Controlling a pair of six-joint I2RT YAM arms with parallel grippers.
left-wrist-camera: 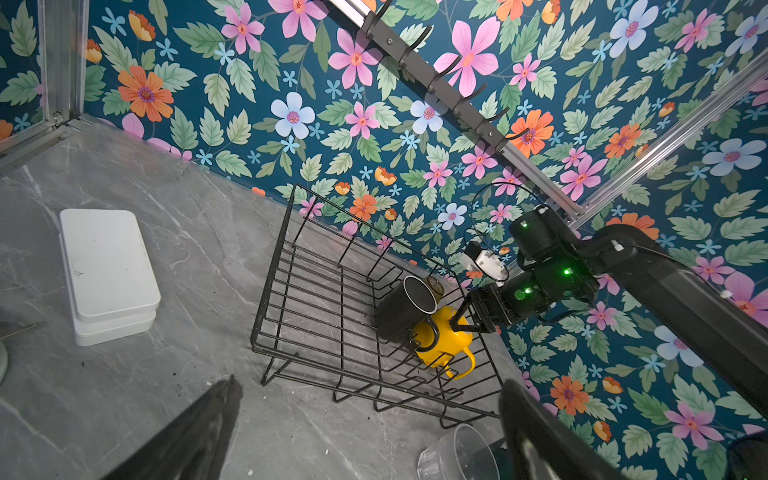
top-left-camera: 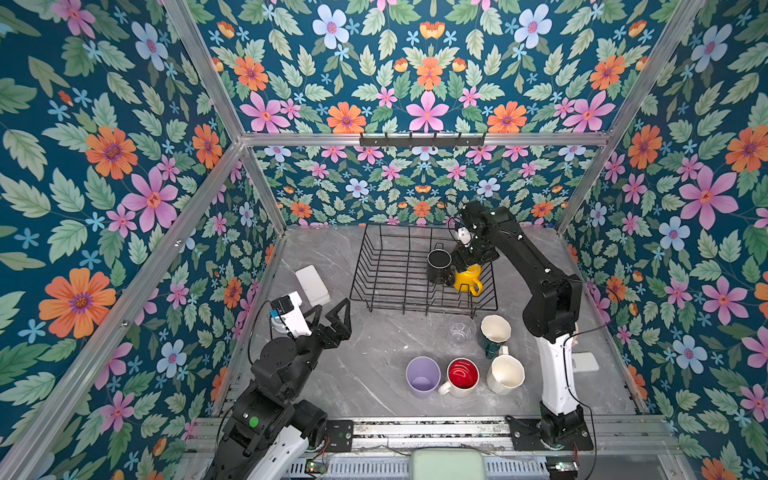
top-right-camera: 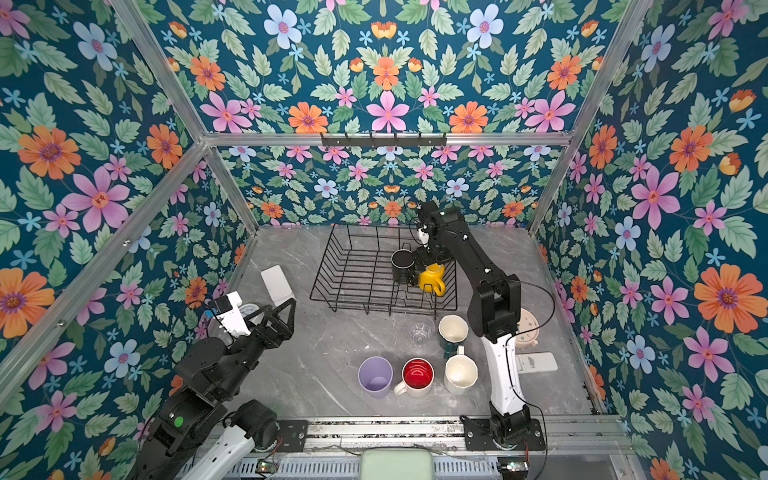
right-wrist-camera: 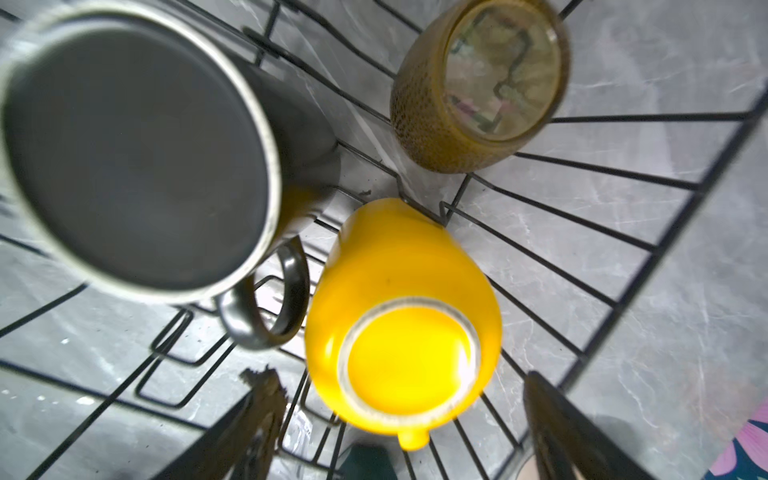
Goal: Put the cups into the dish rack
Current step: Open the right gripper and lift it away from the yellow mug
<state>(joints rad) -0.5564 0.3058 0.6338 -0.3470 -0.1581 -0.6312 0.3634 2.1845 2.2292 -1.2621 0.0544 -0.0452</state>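
- The textured amber glass tumbler [right-wrist-camera: 478,83] is hidden in both top views by the black right arm [top-left-camera: 536,266].
- The clear round drinking glass [left-wrist-camera: 457,453] is cut off by an edge of the left wrist view.
- The matte black mug [right-wrist-camera: 137,153] is blurred and cropped in the right wrist view.
- The small round white alarm clock [top-right-camera: 250,309] is largely covered by the left arm [top-right-camera: 216,365].

Your grey table [top-left-camera: 374,386] carries the dish rack [top-left-camera: 386,274], white box [top-left-camera: 312,284], clear glass [top-left-camera: 461,330], green mug [top-left-camera: 495,332], lilac tumbler [top-left-camera: 423,376], red-lined mug [top-left-camera: 462,376] and cream mug [top-left-camera: 505,374].
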